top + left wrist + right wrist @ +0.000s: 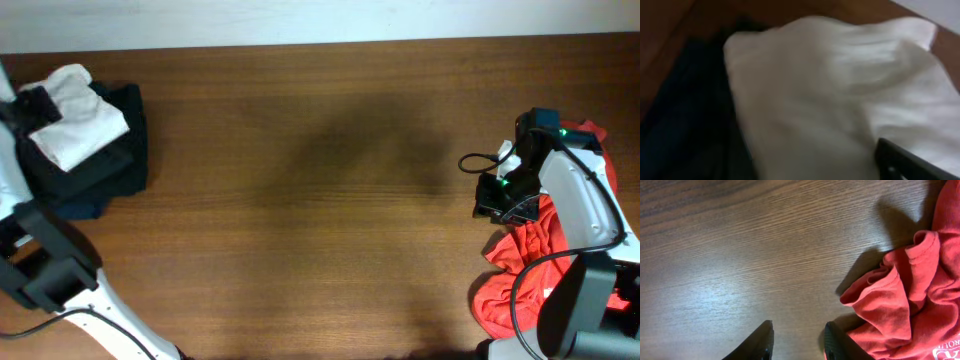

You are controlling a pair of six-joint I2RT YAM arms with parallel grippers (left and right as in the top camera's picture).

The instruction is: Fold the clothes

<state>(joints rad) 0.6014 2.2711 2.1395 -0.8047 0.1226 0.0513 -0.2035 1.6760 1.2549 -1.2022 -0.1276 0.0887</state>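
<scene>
The white T-shirt (75, 118) lies bunched and folded on a pile of dark clothes (112, 165) at the table's far left. Its logo does not show. In the left wrist view the white cloth (815, 90) fills the frame, blurred and very close. My left gripper (30, 104) is right at the shirt's left edge. Only one finger (907, 162) shows, far to the right, so the jaws look open around the cloth. My right gripper (495, 196) is open and empty just above the bare wood (797, 342), far from the shirt.
A crumpled red garment (530, 255) lies at the right edge beside my right gripper, and its folds (910, 300) lie below the right finger. The dark pile (680, 125) lies under the white shirt. Brown wooden table (320, 200) between the arms.
</scene>
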